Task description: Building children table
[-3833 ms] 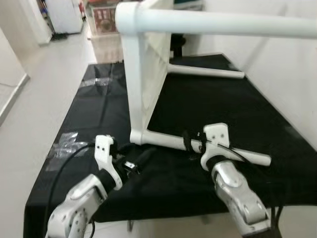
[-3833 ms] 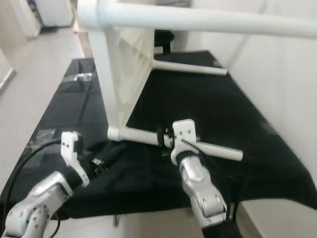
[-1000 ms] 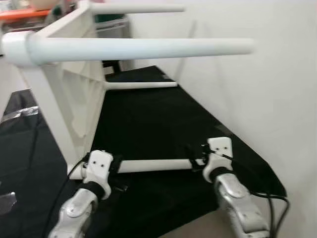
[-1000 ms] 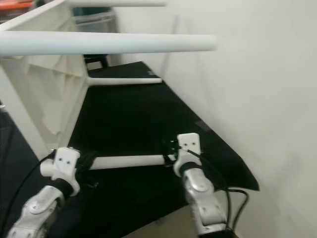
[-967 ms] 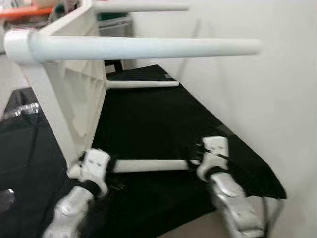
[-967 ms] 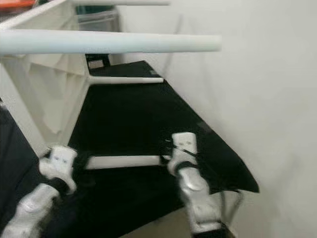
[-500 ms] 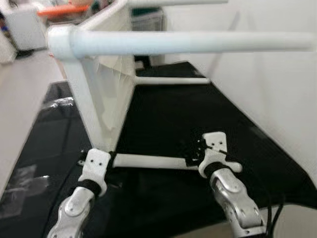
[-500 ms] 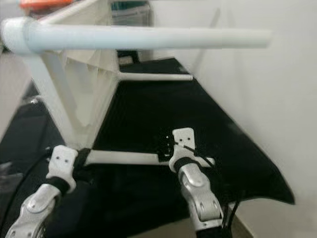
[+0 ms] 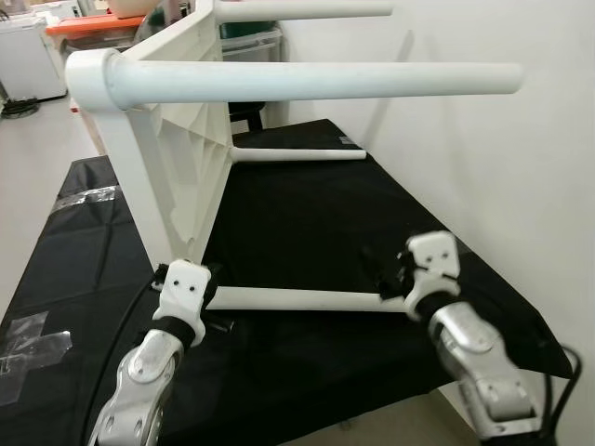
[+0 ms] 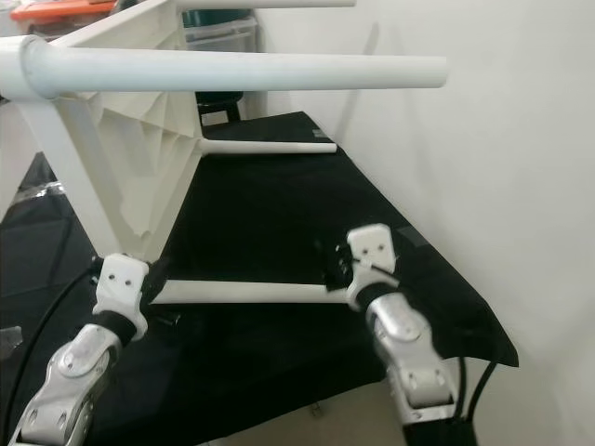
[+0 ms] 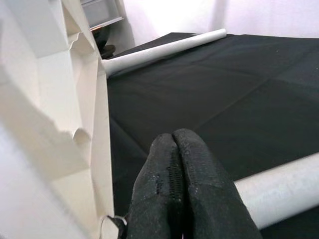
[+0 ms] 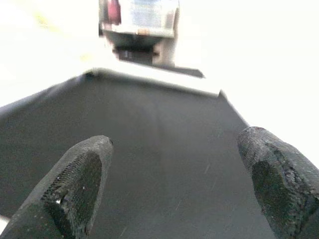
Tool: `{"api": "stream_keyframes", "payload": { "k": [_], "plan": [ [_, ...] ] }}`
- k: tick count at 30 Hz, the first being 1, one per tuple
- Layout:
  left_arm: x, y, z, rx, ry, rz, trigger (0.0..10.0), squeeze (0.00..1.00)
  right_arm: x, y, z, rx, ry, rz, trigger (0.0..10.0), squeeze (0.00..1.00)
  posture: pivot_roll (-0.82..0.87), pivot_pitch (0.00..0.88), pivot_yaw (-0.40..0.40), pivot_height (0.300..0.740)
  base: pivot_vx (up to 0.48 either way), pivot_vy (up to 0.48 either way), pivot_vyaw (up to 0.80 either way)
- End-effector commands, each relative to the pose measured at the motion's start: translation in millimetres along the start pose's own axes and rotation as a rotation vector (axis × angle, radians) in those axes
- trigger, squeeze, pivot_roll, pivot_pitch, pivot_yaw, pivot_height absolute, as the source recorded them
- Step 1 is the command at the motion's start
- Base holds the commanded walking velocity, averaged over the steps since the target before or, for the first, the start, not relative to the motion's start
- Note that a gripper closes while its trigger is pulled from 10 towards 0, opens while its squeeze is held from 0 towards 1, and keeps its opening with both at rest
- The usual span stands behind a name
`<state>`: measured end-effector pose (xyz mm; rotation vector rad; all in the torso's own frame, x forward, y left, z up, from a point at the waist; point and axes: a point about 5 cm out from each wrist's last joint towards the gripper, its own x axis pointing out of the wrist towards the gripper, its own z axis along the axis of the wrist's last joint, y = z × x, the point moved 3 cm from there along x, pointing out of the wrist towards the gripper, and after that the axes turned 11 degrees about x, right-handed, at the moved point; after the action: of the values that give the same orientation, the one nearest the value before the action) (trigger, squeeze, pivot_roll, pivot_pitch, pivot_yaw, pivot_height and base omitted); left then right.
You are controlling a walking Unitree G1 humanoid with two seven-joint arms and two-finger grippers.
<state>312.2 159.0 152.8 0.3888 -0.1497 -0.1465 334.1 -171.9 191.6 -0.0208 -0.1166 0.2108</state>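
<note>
Both grippers are seen low at the near edge of a black-covered platform [image 9: 307, 214], one at each end of a white table leg [image 9: 297, 298] that lies flat along that edge. At the leg's left end, where it meets the tabletop's corner, the left gripper [image 11: 182, 164] is pictured with its two black fingers pressed together, tips touching; in the left wrist view the leg passes just beside them, and it cannot be told whether they touch it. At the leg's free right end, the right gripper [image 12: 184, 174] is shown with its fingers [image 12: 79, 184] spread wide apart and nothing between them but black cover. The white children's table [image 9: 177, 158] is seen tipped on its side, its ribbed underside facing the white wall [image 9: 483, 139] on the right. A second leg [image 9: 307, 82] juts out level above the grippers, a third [image 9: 297, 154] lies along the platform's far edge, and a fourth [image 9: 297, 9] is seen at the top.
</note>
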Motion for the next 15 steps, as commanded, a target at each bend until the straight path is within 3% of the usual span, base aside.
{"api": "stream_keyframes", "payload": {
  "k": [1, 2, 3, 4, 6, 8, 10, 11, 13, 14, 15],
  "plan": [
    [3.3, 7.8, -5.2, 0.019, 0.014, 0.025, 10.0, 0.00, -1.6, -3.7, 14.2, -0.091, -0.041, 0.014, 10.0, 0.00, -0.08, 0.075, 0.025, 0.740, 0.000, 0.000, 0.00],
    [3.3, 7.8, -5.2, 0.019, 0.014, 0.025, 10.0, 0.00, -1.6, -3.7, 14.2, -0.091, -0.041, 0.014, 10.0, 0.00, -0.08, 0.075, 0.025, 0.740, 0.000, 0.000, 0.00],
    [9.0, 12.1, -3.9, 0.010, 0.008, 0.038, 10.0, 0.00, -3.7, -8.4, 32.2, -0.209, -0.086, 0.029, 10.0, 0.00, -0.09, 0.077, 0.026, 0.740, 0.000, 0.000, 0.00],
    [9.0, 12.1, -3.9, 0.010, 0.008, 0.038, 10.0, 0.00, -3.7, -8.4, 32.2, -0.209, -0.086, 0.029, 10.0, 0.00, -0.09, 0.077, 0.026, 0.740, 0.000, 0.000, 0.00],
    [16.8, 18.1, -4.3, -0.012, 0.009, 0.057, 10.0, 0.00, -10.9, -8.7, 63.4, -0.457, -0.155, 0.078, 10.0, 0.00, -0.11, 0.081, 0.034, 0.740, 0.000, 0.000, 0.00],
    [16.8, 18.1, -4.3, -0.012, 0.009, 0.057, 10.0, 0.00, -10.9, -8.7, 63.4, -0.457, -0.155, 0.078, 10.0, 0.00, -0.11, 0.081, 0.034, 0.740, 0.000, 0.000, 0.00],
    [19.4, 21.8, -8.1, -0.038, 0.021, 0.069, 10.0, 0.00, -23.4, -3.4, 97.9, -0.713, -0.247, 0.115, 10.0, 0.00, -0.14, 0.090, 0.046, 0.740, 0.000, 0.000, 0.00],
    [19.4, 21.8, -8.1, -0.038, 0.021, 0.069, 10.0, 0.00, -23.4, -3.4, 97.9, -0.713, -0.247, 0.115, 10.0, 0.00, -0.14, 0.090, 0.046, 0.740, 0.000, 0.000, 0.00],
    [20.4, 28.6, -13.9, -0.074, 0.038, 0.098, 10.0, 0.00, -37.7, 4.3, 140.8, -0.930, -0.401, 0.081, 10.0, 0.00, -0.16, 0.093, 0.055, 0.740, 0.000, 0.000, 0.00],
    [20.4, 28.6, -13.9, -0.074, 0.038, 0.098, 10.0, 0.00, -37.7, 4.3, 140.8, -0.930, -0.401, 0.081, 10.0, 0.00, -0.16, 0.093, 0.055, 0.740, 0.000, 0.000, 0.00],
    [21.2, 32.1, -16.0, -0.087, 0.043, 0.112, 10.0, 0.00, -42.5, 9.0, 157.6, -1.000, -0.470, 0.066, 10.0, 0.00, -0.17, 0.094, 0.057, 0.740, 0.000, 0.000, 0.00]
  ]
}}
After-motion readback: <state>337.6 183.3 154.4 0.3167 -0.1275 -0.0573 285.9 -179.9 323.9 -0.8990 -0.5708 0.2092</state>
